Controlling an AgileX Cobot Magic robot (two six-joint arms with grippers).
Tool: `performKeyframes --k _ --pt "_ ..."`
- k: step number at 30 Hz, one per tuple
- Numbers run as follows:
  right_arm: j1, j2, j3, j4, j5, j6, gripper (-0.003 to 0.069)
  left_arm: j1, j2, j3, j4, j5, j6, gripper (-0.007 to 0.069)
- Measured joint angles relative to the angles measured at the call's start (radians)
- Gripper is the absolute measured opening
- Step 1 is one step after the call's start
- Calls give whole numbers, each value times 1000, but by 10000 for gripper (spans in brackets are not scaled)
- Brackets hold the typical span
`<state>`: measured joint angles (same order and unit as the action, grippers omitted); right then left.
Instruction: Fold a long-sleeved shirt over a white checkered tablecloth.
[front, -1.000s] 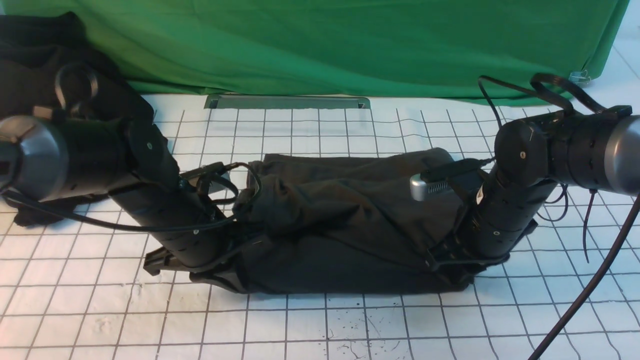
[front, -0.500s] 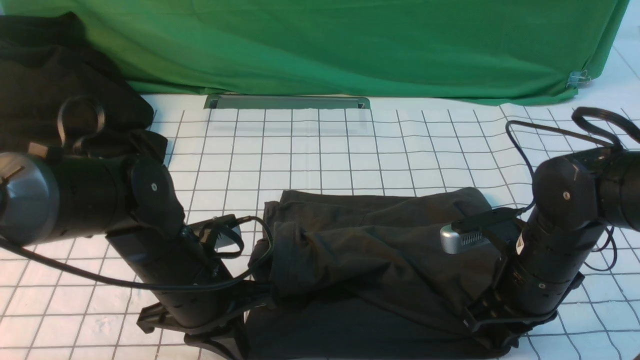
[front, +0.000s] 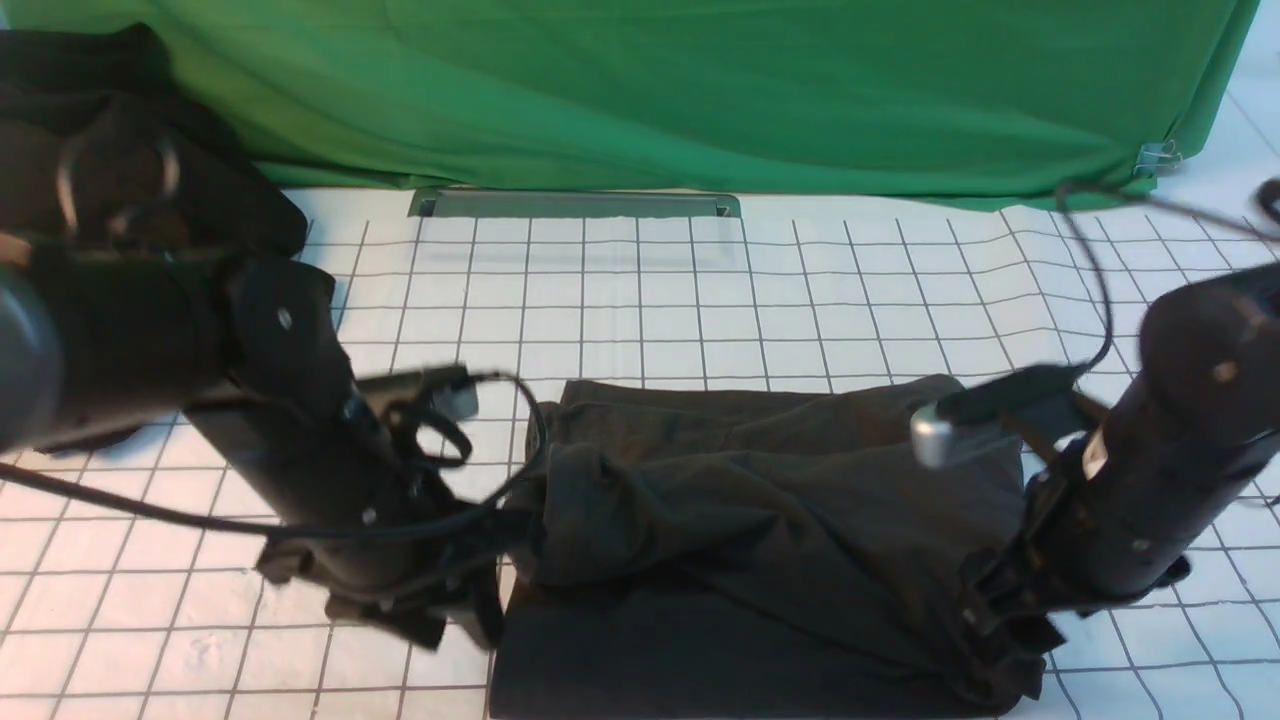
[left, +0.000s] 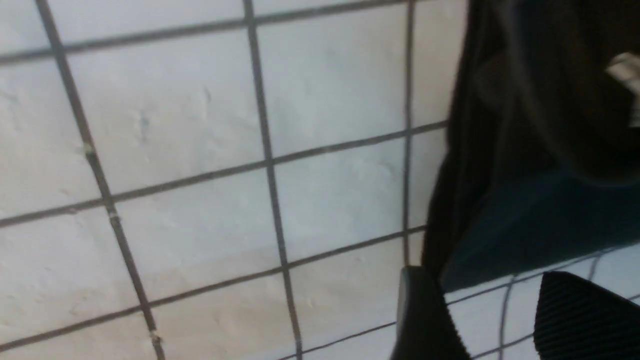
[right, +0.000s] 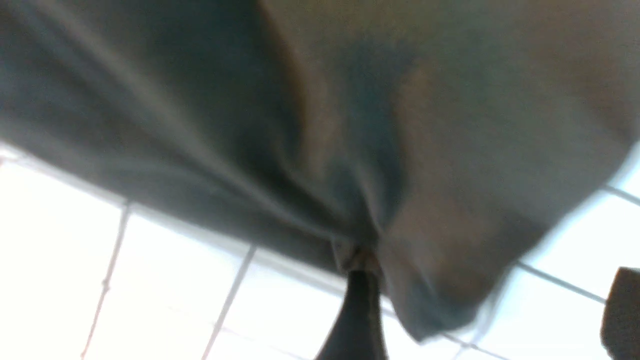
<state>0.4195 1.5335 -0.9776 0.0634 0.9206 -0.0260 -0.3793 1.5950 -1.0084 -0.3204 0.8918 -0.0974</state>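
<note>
Both arms have lifted slightly off the cloth within half a second, blurring in the front view, while the folded bundle stays where it lay. No containers appear. White checkered tablecloth (front: 700, 290) spreads across the table before a green fabric sheet (front: 700, 90), with a black garment heap (front: 90, 150) at far left. Long-sleeved shirt (front: 760, 540) lies folded in a rumpled rectangle near the front edge, between the two arms. Left gripper (left: 492, 315) angles down just beside the shirt's left edge, jaws parted over bare cloth and gripping nothing. Right gripper (right: 492, 315), angled down at the shirt's right corner, stands wide open, one finger (right: 357, 310) touching the fabric.
</note>
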Motion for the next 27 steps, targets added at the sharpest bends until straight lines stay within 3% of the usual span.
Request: performKeyframes --k 2,6,10,14,20,27 --pt "0 -58 -23 -1 46 -7 567 0 -34 -23 4 13 0 365" --pt "0 -206 -76 -5 162 -54 470 0 -148 -48 22 18 -1 426" --pt "0 -407 -112 -24 264 -75 235 0 -268 -49 38 -12 -1 438" --pt "0 -604 -114 -32 278 -69 47 0 -343 -49 57 -40 -1 438" --pt "0 -936 -114 -35 244 -47 6 0 -366 -50 71 -46 -1 411" --pt "0 -1281 -29 -37 75 -80 6 0 -366 -42 75 -52 -1 290"
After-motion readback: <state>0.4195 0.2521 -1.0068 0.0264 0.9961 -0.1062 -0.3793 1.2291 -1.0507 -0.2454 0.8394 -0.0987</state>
